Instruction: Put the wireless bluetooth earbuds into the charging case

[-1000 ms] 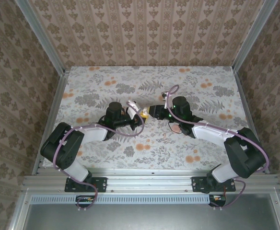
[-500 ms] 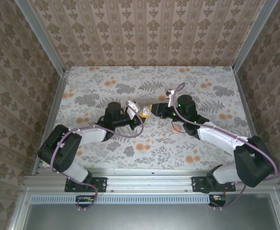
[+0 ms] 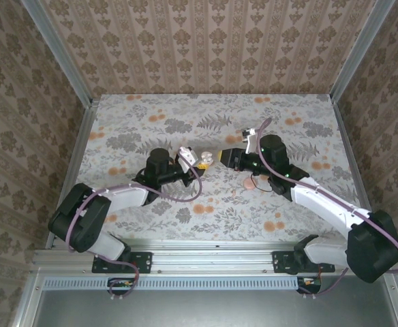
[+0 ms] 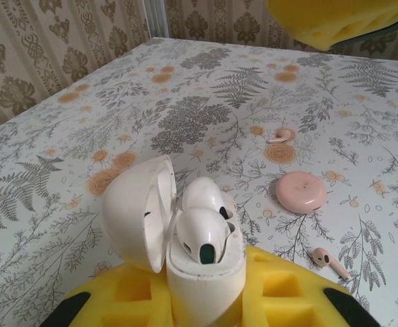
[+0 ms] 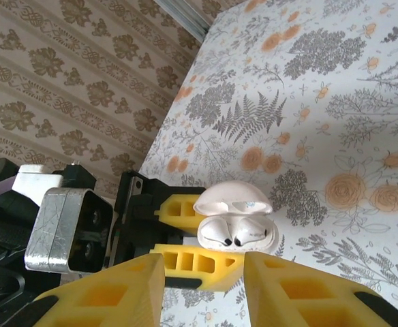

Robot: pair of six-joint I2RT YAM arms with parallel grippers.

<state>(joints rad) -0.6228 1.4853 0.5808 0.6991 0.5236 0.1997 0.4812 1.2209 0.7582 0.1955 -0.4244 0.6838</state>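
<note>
Earbuds (image 4: 200, 235) sit in charging case (image 4: 209, 281); right claw (image 5: 204, 271) has backed away.

Top external: high at near edge, looking down over whole table (image 3: 151, 112). Left wrist: low, close behind open charging case (image 4: 206, 269). Right wrist: close, facing same charging case (image 5: 234, 219) from opposite side.

Raised lid (image 4: 136, 221) flanks the charging case (image 4: 206, 279) (open table (image 4: 185, 82) beyond).

The charging case (image 4: 206, 272) is smooth, glossy white plastic; the fingers (image 4: 281, 289) look matt, foam-like yellow; the desk (image 4: 362, 122) carries a matt floral print.
</note>
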